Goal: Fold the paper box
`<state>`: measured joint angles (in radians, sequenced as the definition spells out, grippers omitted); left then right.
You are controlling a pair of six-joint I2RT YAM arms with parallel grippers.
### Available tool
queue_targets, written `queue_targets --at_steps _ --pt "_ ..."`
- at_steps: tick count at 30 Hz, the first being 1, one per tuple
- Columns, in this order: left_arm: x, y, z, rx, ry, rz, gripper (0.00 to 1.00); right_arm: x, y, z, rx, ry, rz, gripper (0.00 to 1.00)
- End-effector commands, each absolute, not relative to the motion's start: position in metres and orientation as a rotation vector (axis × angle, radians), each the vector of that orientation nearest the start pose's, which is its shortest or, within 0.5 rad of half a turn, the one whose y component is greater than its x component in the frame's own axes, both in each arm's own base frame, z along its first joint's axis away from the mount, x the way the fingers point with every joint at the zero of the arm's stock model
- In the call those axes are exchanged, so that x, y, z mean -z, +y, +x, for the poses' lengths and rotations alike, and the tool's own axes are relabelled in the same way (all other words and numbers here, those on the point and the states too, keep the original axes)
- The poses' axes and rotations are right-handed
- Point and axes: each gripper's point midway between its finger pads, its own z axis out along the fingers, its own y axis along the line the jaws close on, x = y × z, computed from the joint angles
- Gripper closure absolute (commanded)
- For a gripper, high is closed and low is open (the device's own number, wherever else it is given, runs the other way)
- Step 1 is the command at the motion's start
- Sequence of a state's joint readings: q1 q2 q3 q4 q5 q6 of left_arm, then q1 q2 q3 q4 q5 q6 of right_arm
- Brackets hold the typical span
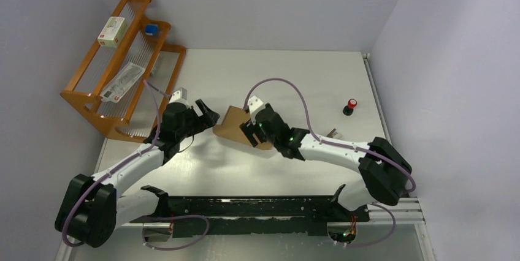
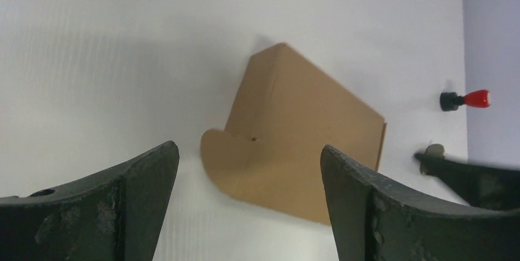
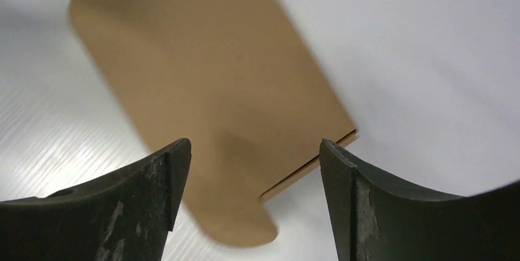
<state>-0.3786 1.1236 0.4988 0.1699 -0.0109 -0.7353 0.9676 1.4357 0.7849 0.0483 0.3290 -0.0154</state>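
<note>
Left gripper (image 2: 248,149), right gripper (image 3: 254,144) both agape by paper box (image 2: 306,126) on white table (image 1: 294,77) (lavender walls (image 1: 276,3))

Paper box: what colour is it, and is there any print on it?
The paper box is plain brown with no print, clearest in the left wrist view.

A white tabletop (image 1: 306,77) with a faintly ribbed surface fills a corner enclosed by plain, pale lavender-grey walls (image 1: 276,3). An orange wooden rack (image 1: 86,105) strung with thin wire rungs stands at the far left, close to the left wall. The light is soft and even, and shadows are faint.
</note>
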Motion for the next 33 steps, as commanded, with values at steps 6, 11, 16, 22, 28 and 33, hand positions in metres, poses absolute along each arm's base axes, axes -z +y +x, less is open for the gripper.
queue_targets --at_steps 6,11,16,22,28,33 --pt "-0.102 -0.167 0.275 0.849 2.133 -0.318 0.09 -0.123 0.280 0.339 -0.497 2.038 -0.646 0.26" --pt "-0.098 -0.179 0.265 0.939 2.144 -0.269 0.09 -0.105 0.276 0.360 -0.657 2.098 -0.576 0.30" --pt "-0.088 -0.187 0.259 0.983 2.160 -0.268 0.11 -0.085 0.271 0.367 -0.789 2.154 -0.503 0.37" --pt "-0.082 -0.199 0.258 1.054 2.156 -0.268 0.13 -0.068 0.269 0.358 -0.946 2.191 -0.454 0.47" --pt "-0.080 -0.205 0.263 1.064 2.173 -0.257 0.14 -0.057 0.261 0.349 -1.106 2.199 -0.372 0.63" --pt "-0.080 -0.205 0.265 1.062 2.167 -0.273 0.14 -0.043 0.255 0.345 -1.167 2.249 -0.292 0.73"
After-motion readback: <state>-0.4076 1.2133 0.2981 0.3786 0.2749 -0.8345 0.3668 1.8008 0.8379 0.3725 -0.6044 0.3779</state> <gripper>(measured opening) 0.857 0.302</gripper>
